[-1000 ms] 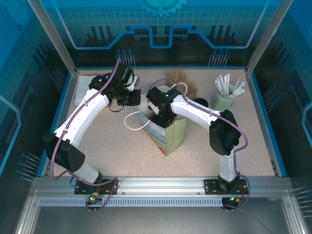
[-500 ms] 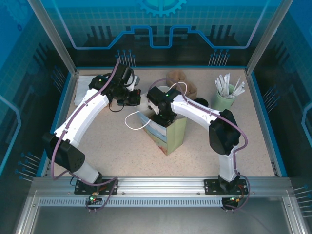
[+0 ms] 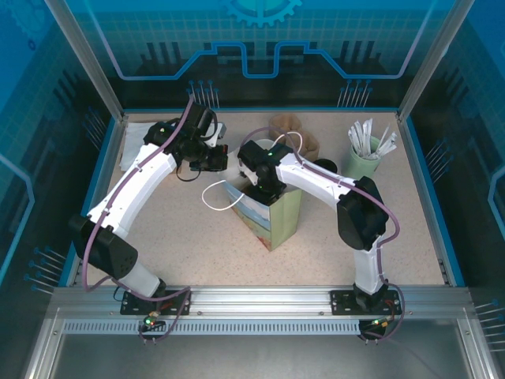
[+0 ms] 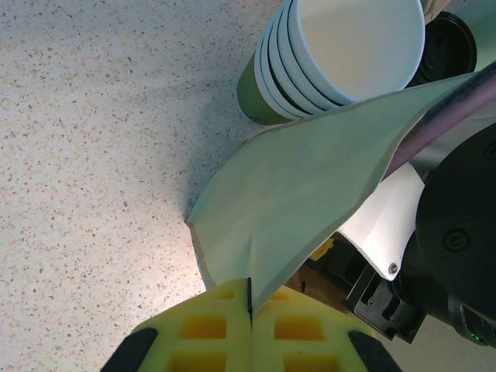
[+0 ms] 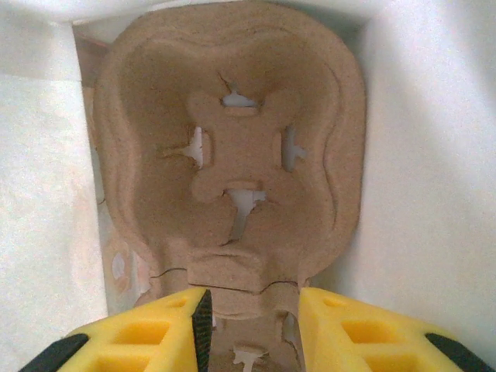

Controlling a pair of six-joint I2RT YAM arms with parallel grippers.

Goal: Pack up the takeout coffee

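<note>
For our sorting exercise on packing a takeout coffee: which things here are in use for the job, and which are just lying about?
In use: pale green paper bag, its rim pinched by the left gripper; brown moulded-pulp cup carrier inside it, under the part-open right gripper.
Lying about: stack of green paper cups with white insides; pale green cup of white sticks.
</note>
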